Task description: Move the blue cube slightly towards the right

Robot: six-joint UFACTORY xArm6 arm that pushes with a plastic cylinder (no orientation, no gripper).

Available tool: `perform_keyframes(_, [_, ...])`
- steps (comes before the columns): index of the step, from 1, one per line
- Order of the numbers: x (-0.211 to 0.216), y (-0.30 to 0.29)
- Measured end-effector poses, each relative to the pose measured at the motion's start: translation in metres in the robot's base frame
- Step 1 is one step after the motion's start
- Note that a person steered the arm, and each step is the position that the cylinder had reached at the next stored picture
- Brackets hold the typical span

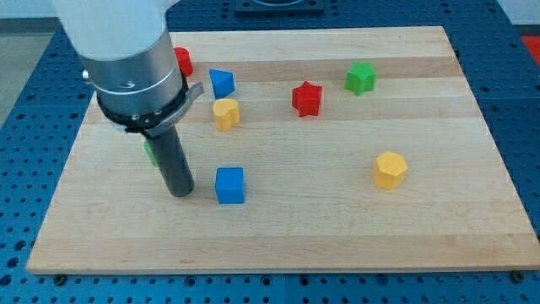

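my tip (180, 192) is sitting just left of the blue cube (229, 185), apart; no pincer fitted; next, pushing rightward briefly.

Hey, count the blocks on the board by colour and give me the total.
Blue: 2, cube and wedge
Red: 2
Yellow: 2
Green: 2, one mostly hidden
Total: 8

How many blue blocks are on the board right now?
2: the blue cube near the view's bottom, just right of my tip, and a blue wedge-like block near the top. The arm may hide others.
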State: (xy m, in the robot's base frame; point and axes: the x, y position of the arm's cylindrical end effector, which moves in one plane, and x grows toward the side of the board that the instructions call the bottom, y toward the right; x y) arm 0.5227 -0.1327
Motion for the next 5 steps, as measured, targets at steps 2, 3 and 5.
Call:
perform_keyframes(2, [0.020,0.021])
perform_keyframes(3, [0.020,0.023])
perform_keyframes(5, [0.016,0.050])
